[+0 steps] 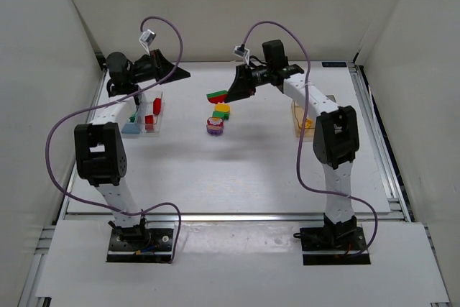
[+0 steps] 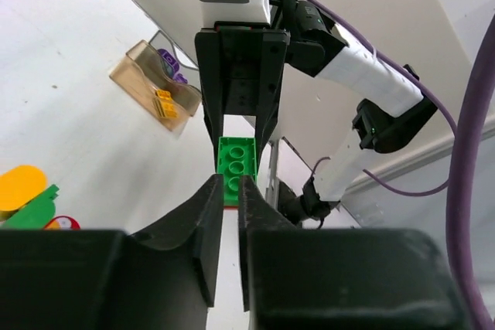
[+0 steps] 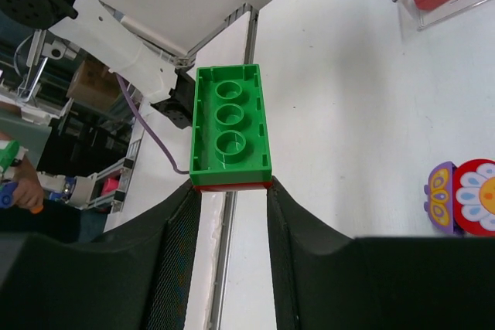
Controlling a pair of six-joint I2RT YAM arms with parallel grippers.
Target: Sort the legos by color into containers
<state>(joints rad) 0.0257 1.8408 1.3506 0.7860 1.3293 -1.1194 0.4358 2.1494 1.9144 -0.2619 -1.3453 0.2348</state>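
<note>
Green brick (image 3: 230,125) on red brick (image 3: 230,186) is clamped between the right fingers (image 3: 179,253); left fingers (image 2: 206,222), clenched empty just short, should be opened around the green alone.

Beneath the green brick (image 3: 230,125) only a thin edge of a red brick (image 3: 232,186) shows; the clear bin (image 3: 452,9) and the flower piece (image 3: 464,199) are cut off at the view's edge; the right arm (image 1: 334,134) hides part of the orange bin (image 1: 295,114); a purple brick (image 2: 170,63) beyond that bin is too small to make out; a yellow piece (image 2: 19,187) runs off the left edge.
</note>
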